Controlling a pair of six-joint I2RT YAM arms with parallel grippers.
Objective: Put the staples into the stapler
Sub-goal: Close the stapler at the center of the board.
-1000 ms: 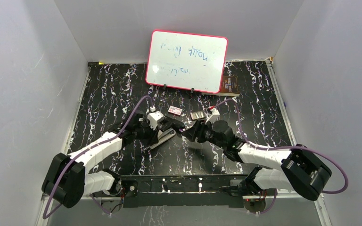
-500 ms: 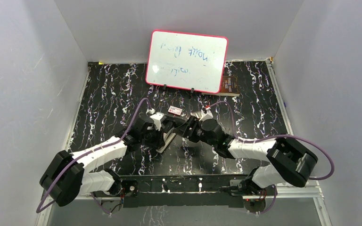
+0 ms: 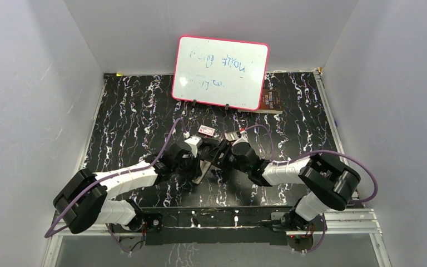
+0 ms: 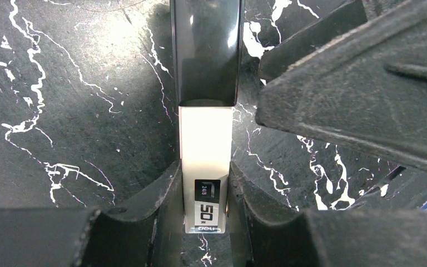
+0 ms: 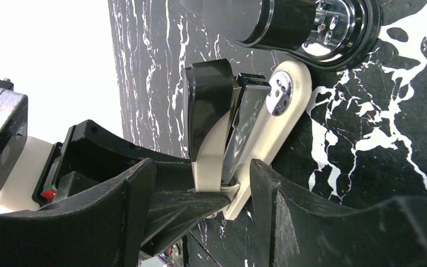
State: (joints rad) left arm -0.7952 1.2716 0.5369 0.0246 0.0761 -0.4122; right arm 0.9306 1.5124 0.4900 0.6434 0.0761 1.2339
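The stapler (image 3: 202, 164), glossy black on top with a cream body, lies at the table's middle between both grippers. My left gripper (image 3: 198, 155) is shut on it. In the left wrist view its fingers (image 4: 167, 186) press both sides of the cream end of the stapler (image 4: 205, 139), by a "50" label. My right gripper (image 3: 223, 155) is open. In the right wrist view it (image 5: 200, 167) straddles the stapler's (image 5: 256, 122) hinged end with gaps, and a left finger sits between its fingers. No staples show in any view.
A small white box with a red label (image 3: 206, 130) and a grey-and-black block (image 3: 232, 136) lie just behind the grippers. A pink-framed whiteboard (image 3: 221, 72) stands at the back, with a brown book (image 3: 271, 101) beside it. Grey walls enclose the table.
Both grippers have closed in on each other at the table's middle. The left gripper moved right with the stapler. The right gripper moved left until its fingers came round the stapler's end.
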